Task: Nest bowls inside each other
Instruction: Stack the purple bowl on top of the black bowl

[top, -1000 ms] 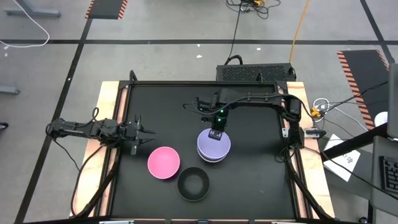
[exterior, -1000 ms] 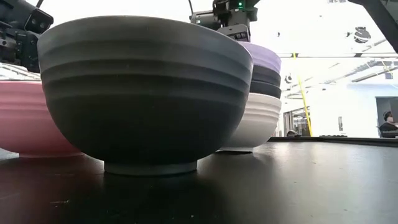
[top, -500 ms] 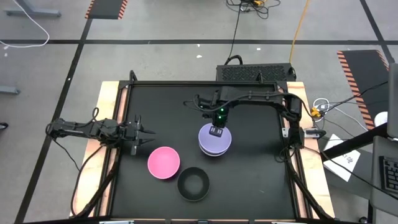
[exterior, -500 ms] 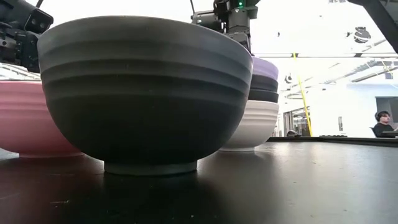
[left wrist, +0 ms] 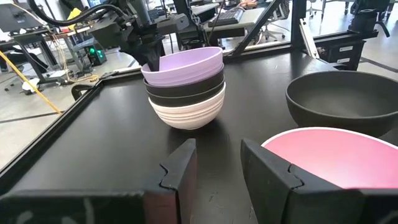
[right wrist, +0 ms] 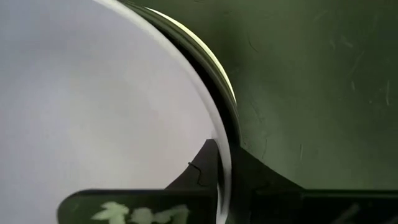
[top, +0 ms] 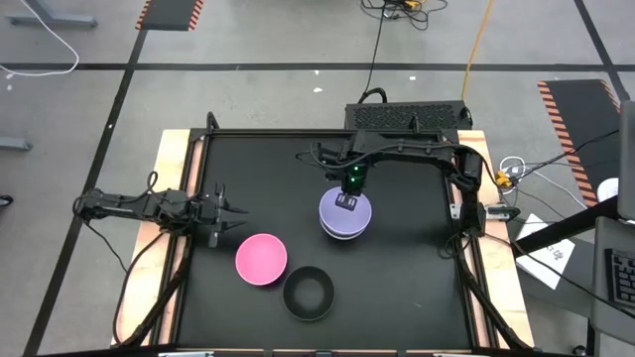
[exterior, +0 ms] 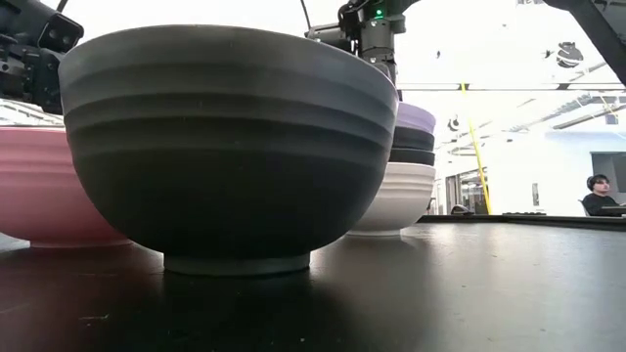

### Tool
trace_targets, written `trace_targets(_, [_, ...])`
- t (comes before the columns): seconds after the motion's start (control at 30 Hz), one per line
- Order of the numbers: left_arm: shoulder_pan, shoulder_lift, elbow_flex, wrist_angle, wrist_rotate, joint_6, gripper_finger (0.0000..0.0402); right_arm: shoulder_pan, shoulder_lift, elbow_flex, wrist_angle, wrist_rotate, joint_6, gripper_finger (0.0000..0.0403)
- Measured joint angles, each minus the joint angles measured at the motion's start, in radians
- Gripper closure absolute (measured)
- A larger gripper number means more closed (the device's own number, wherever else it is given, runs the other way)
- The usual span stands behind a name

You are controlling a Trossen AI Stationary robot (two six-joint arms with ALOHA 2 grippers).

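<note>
Since a second ago the lavender bowl (top: pixel 346 216) has sunk lower into the stack, and the right gripper (top: pixel 347 201) pinching its rim has shifted slightly toward the table's far edge. That gripper's two fingers sit narrowly closed on the lavender bowl's rim, one inside and one outside, as the right wrist view shows (right wrist: pixel 214 168). The lavender bowl now sits on top of two nested black bowls (left wrist: pixel 186 89), which rest in turn in the white bowl (left wrist: pixel 188 112); this stack stands near the middle of the black table (top: pixel 407 268). Taking the stack as landmark, the pink bowl (top: pixel 261 259) lies on the left arm's side and nearer the front edge, standing alone. The third black bowl (top: pixel 309 293) sits just beside the pink bowl, nearer the front than the stack, also alone and upright. The left gripper (top: pixel 230 218) hovers well to the left-arm side of the stack, just behind the pink bowl, its fingers parted by a narrow gap and holding nothing.
</note>
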Motion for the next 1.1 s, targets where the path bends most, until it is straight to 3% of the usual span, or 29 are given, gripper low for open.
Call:
trace_targets(0.83, [0.0, 0.0, 0.0, -0.001, 0.009, -0.002, 0.0273, -0.011, 0.001, -0.002, 0.001, 0.023, 0.011, 0.0402])
trace_targets(1.1, [0.0, 0.0, 0.0, -0.002, 0.03, -0.002, 0.0273, -0.013, 0.003, -0.003, 0.022, 0.009, 0.024, 0.0354])
